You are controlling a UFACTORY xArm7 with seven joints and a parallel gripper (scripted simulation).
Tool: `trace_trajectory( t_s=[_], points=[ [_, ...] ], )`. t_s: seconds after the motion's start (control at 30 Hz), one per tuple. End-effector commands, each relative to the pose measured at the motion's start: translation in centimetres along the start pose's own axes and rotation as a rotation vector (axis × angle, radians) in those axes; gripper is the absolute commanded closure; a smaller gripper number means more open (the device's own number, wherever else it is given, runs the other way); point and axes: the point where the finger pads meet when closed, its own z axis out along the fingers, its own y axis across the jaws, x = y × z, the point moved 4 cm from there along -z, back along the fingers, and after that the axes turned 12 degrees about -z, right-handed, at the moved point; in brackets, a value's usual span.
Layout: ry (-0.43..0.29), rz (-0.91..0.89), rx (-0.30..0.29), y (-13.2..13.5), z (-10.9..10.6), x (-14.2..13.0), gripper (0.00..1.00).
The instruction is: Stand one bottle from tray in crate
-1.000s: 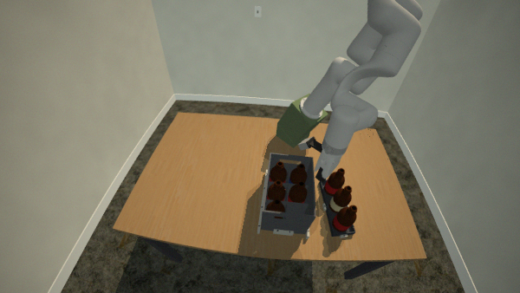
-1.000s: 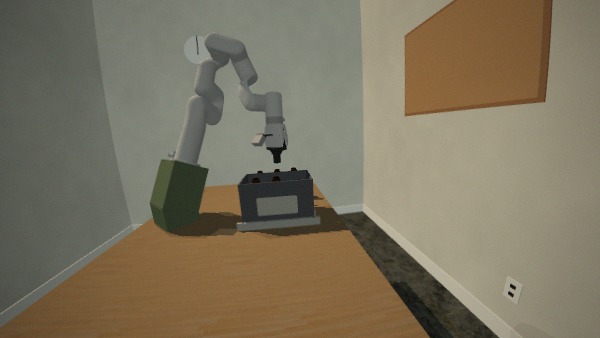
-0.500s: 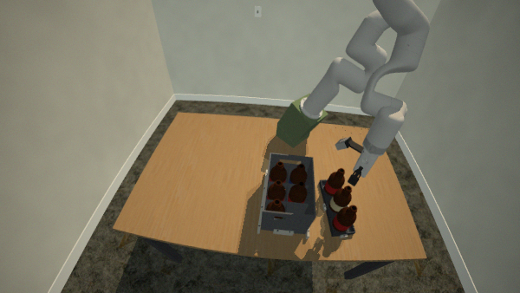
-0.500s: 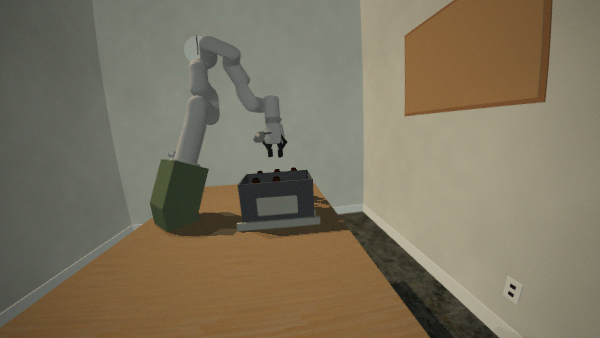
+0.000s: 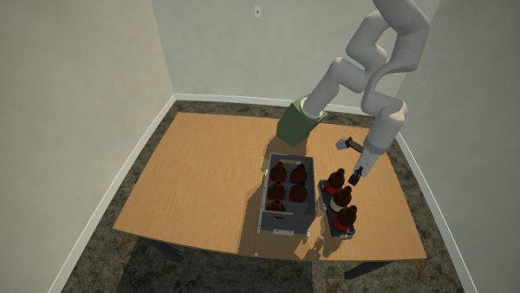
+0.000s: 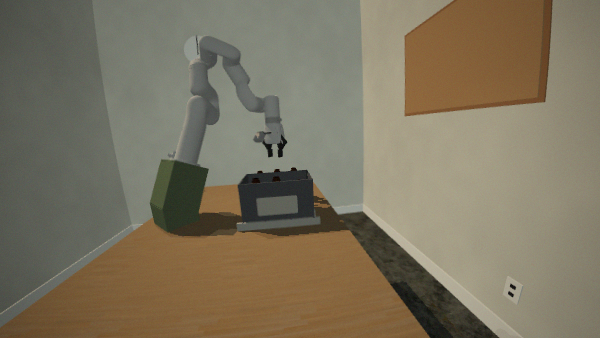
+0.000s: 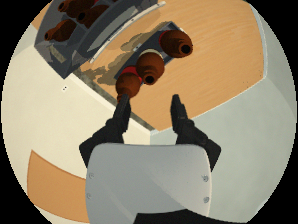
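Gripper (image 5: pixel 355 176) (image 6: pixel 275 151) (image 7: pixel 150 101) spread, nothing between its two black fingers; in the top view it hangs right of centre, above the table. The tray's three bottles lie closest to it: in the top view they run below and to the left of the fingertips, in a slanting row, all upright on the tray (image 5: pixel 334 224). Rear one, red label (image 5: pixel 334 182), just left of the fingers in that frame; middle one, cream label (image 5: pixel 341 200) (image 7: pixel 150 67), below them; front one, red label (image 5: pixel 345 218), lowest of the row. Wrist view: the row crosses the upper middle of the frame, ahead of the fingers, the nearest bottle neck showing by the tip of the left-hand finger in the frame; whether they touch, cannot tell. Further out, left of the tray in the top view, the crate (image 5: pixel 288 222) (image 6: pixel 276 202) (image 7: pixel 53 55), near but apart from it, standing level. Five brown bottles inside: three down its left column, two in the right column, the cell at lower right hidden in part by the wall. Exterior view: crate mid-frame, below the gripper, bottle tops just showing; tray out of sight. Green base (image 5: pixel 295 126) (image 6: pixel 177 195) left of the crate there.

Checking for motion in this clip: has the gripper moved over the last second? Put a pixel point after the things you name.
Yes. In the top view, the gripper (image 5: pixel 355 177) (image 6: pixel 275 153) (image 7: pixel 150 101) has shifted right, away from the crate (image 5: pixel 289 222) (image 6: pixel 276 187) (image 7: pixel 46 56).
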Motion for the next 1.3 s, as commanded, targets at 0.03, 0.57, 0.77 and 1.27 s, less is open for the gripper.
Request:
trace_trajectory(
  t_s=[0.03,0.57,0.77,1.27],
  points=[
    [-0.002,0.000,0.003,-0.1,-0.1,-0.1,0.35],
    [-0.001,0.000,0.003,-0.1,0.2,-0.1,0.35],
    [0.000,0.000,0.003,-0.1,0.7,-0.1,0.35],
    [0.000,0.000,0.003,-0.2,2.5,-0.1,0.35]
  ],
)
